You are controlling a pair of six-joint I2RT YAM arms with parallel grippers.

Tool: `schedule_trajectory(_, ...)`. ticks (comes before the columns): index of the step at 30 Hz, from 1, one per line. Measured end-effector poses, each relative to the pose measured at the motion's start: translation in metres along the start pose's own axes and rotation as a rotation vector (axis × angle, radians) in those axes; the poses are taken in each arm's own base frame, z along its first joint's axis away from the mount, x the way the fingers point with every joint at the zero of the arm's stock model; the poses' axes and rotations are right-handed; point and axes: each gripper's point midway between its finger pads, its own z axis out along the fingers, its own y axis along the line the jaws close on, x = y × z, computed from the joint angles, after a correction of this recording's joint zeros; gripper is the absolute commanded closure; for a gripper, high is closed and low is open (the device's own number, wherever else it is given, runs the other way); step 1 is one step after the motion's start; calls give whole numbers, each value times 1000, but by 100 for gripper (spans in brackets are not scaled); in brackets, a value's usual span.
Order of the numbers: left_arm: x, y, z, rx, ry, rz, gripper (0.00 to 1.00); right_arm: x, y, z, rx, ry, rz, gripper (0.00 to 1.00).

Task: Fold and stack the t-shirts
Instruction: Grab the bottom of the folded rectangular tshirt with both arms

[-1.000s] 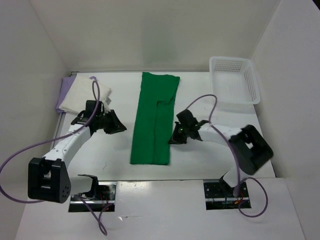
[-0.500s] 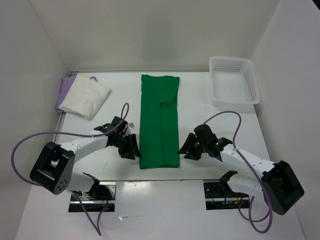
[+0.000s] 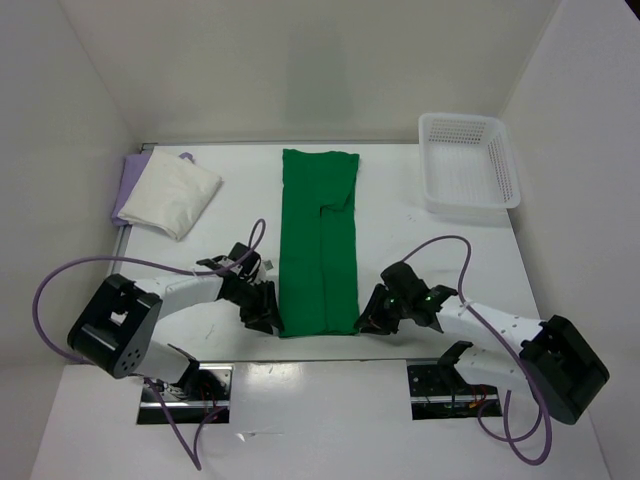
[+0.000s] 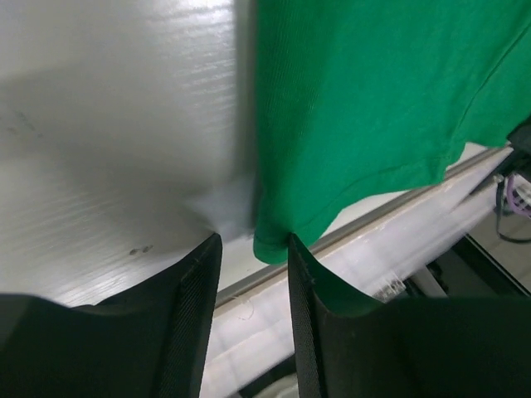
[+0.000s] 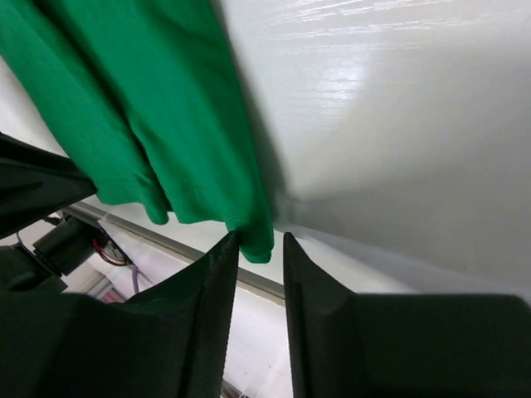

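The green t-shirt (image 3: 318, 240) lay as a long strip on the bench (image 3: 420, 250). One near hem corner sat at the tips of the left arm's fingers (image 4: 207, 257), which were partly open, cloth against one inner tip, nothing pinched. The right arm's fingers (image 5: 222, 261) showed a narrower gap with the other corner at its mouth, unclamped too. A clean pick-up probably needed each corner deeper between the fingers before closing, both sides evenly. Both reached in low, elbows out, wrists turned inward.

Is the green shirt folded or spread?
Partly folded: the green shirt lies as a long narrow strip, sides turned in over the middle.
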Motion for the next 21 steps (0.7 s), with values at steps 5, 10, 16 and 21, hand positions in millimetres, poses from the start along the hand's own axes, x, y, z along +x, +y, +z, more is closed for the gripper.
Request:
schedule_trajectory(5,5,-1,5,14,36,-5,67,2,-4,5,12,14,8,75)
schedule_trajectory(10,5,0,9,16,51,-12,90,3,-6,8,19,25,10,94)
schedule_trajectory(16,7,-1,7,22,46,-5,100,14,3,1,-11,30,-14,100)
schedule_trajectory(21,15,-10,-15,50,14,11,100,47,20,-23,-92,87,-54,100)
